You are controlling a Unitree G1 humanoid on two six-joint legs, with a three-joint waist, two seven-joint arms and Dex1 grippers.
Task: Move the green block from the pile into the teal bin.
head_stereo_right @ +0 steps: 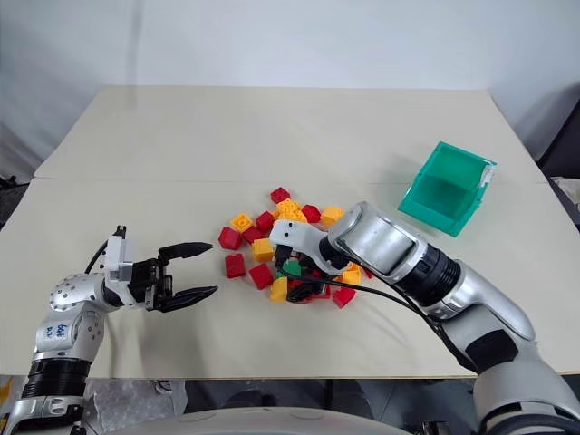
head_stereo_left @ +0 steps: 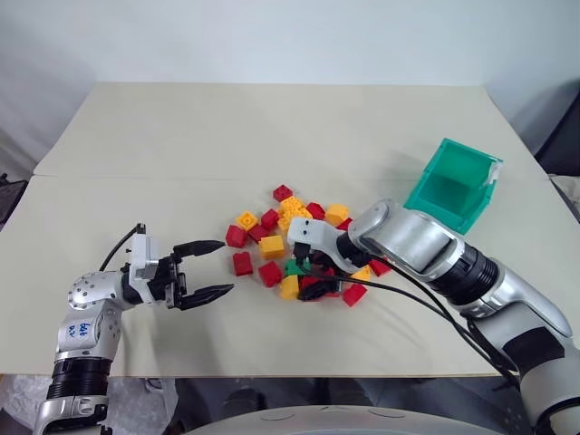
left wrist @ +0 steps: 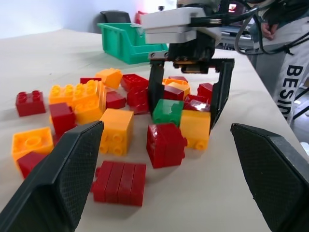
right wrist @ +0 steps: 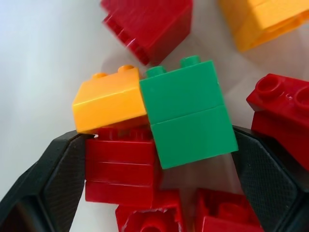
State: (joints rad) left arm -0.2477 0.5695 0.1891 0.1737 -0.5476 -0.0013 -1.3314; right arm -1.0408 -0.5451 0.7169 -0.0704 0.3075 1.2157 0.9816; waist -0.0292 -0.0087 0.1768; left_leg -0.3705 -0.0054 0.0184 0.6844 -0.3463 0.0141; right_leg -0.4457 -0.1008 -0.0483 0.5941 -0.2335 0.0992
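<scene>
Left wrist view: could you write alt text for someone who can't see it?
The right gripper hangs open over a pile of red and yellow bricks, its two black fingers straddling the green block. A teal bin sits behind on the pale table. The left gripper's own open fingers frame the foreground.
</scene>
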